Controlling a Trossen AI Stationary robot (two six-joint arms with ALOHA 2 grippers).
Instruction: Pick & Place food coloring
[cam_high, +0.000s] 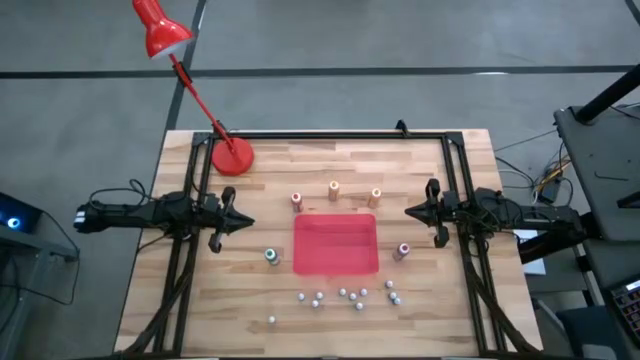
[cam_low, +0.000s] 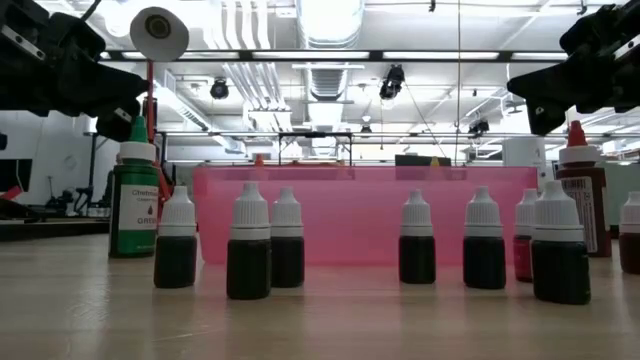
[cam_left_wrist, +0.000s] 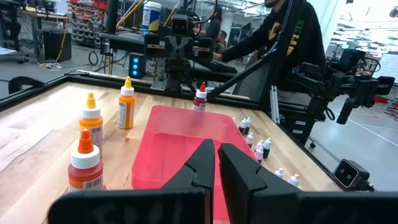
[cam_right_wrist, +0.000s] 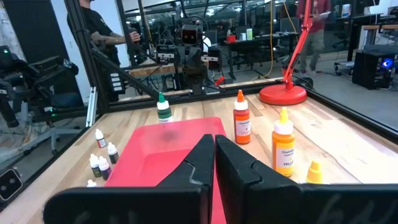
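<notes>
- One wooden table (cam_high: 230, 300) holds everything. A red desk lamp (cam_high: 232, 157) stands at its far left corner, clear of the work.
- Two arms wait at mid-table, one on each side of the tray, with neither over a bottle.
- Left gripper (cam_high: 238, 222) hangs left of the tray, jaws pressed together on nothing. The left wrist view confirms the fingers meet with no gap.
- Right gripper (cam_high: 410, 210) hangs right of the tray, jaws also closed and empty.
- Red tray (cam_high: 335, 245) sits in the centre with nothing in it, so I judge it the likely drop spot.
- Five food coloring bottles stand upright around the tray, all outside it.
- Green bottle (cam_high: 271, 257) is just left of the tray's near corner, and pink bottle (cam_high: 403, 252) is just right of it.
- Red bottle (cam_high: 297, 201), orange bottle (cam_high: 334, 189) and yellow-orange bottle (cam_high: 375, 197) line up just beyond the far edge.
- Small white-capped bottles (cam_high: 345, 295) are scattered along the near side, also outside the tray.
- Progress: no pick made and nothing placed, so the whole task is left. Jaws must open before any grasp.
</notes>
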